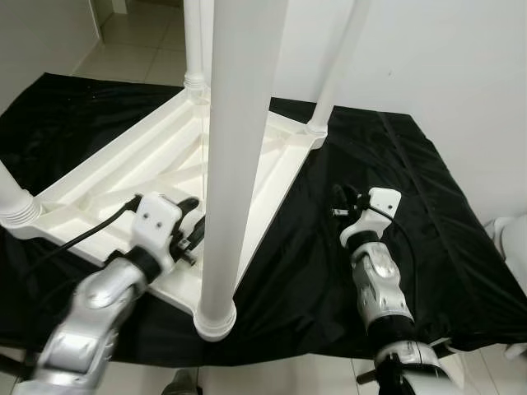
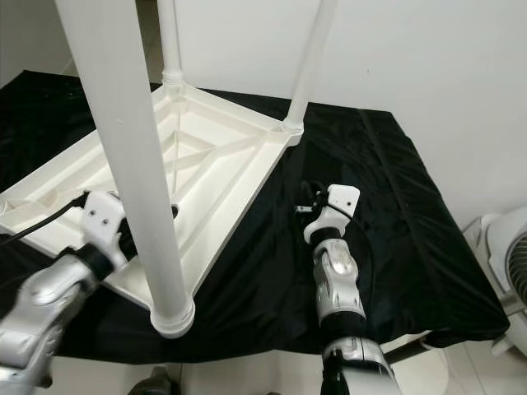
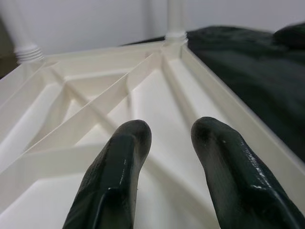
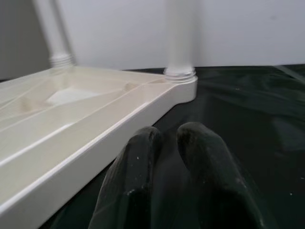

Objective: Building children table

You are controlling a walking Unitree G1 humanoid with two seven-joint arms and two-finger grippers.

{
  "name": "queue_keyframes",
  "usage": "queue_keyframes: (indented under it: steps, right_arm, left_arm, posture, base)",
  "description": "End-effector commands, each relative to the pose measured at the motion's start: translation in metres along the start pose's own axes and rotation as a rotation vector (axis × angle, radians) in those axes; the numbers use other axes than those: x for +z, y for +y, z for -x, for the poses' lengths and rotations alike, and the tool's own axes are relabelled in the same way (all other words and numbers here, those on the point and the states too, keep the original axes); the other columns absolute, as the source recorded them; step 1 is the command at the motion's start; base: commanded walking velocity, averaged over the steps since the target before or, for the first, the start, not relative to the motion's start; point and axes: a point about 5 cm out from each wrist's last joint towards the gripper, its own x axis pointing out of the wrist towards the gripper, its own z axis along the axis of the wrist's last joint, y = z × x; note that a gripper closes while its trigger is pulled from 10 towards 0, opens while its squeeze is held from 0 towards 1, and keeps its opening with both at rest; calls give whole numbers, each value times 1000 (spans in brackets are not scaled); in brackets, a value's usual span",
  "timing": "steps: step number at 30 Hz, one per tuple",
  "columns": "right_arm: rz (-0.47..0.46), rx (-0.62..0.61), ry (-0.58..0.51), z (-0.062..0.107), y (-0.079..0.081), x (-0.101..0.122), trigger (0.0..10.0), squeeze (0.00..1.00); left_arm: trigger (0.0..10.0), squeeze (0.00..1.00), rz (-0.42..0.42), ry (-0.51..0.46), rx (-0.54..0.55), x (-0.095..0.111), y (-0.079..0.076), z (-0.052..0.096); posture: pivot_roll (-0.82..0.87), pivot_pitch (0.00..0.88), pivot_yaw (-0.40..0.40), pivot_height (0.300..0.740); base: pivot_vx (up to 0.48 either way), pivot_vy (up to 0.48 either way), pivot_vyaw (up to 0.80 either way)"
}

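A white plastic children's table [image 1: 123,164] lies upside down on a black cloth [image 1: 428,214], its ribbed underside facing up. Legs stand screwed into its corners: the near one [image 1: 235,164] rises right in front of me, two more [image 1: 194,49] [image 1: 338,66] stand at the far corners, and one [image 1: 12,202] stands at the left. My left gripper [image 1: 193,234] hovers over the underside just left of the near leg, open with nothing between its fingers [image 3: 126,143]. To the right of the table my right gripper [image 1: 339,206] rests low over the cloth, its fingers [image 4: 200,143] slightly open and empty.
The cloth's front edge runs just below the near leg's socket, with floor beyond it. A white fan [image 2: 506,263] stands off the cloth's right side. A white wall [image 1: 445,49] backs the scene, and tiled floor [image 1: 140,41] shows at the far left.
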Motion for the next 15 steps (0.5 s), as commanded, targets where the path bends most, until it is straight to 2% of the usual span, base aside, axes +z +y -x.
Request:
queue_keyframes:
  steps: [1,5,7,11,12,13,15]
  right_arm:
    - [8,43,33,5,0,-1,10000,0]
    - [28,79,58,13,-2,-1,10000,0]
    - [40,95,74,17,-4,0,10000,0]
    - [49,92,79,18,-6,4,10000,0]
    - [51,86,79,18,-8,5,10000,0]
    - [54,82,82,19,-8,7,10000,0]
    - [54,82,82,19,-8,7,10000,0]
  left_arm:
    - [10000,0,-25,-12,-60,2,-3,2]
    - [10000,0,-68,-7,-134,2,-5,5]
    - [10000,0,-97,14,-220,0,-7,7]
    - [10000,0,-114,39,-291,-3,-9,8]
    - [10000,941,-115,59,-314,-6,-9,6]
    - [10000,1000,-111,73,-343,-8,-9,6]
    - [10000,1000,-111,73,-343,-8,-9,6]
  posture:
    - [206,43,-124,740]
    - [206,45,-127,740]
    - [202,45,-119,740]
    - [201,45,-116,740]
    - [194,44,-108,740]
    - [191,41,-103,740]
    - [191,41,-103,740]
  base:
    - [0,0,0]
    - [0,0,0]
    - [0,0,0]
    - [0,0,0]
    - [0,0,0]
    - [0,0,0]
    - [0,0,0]
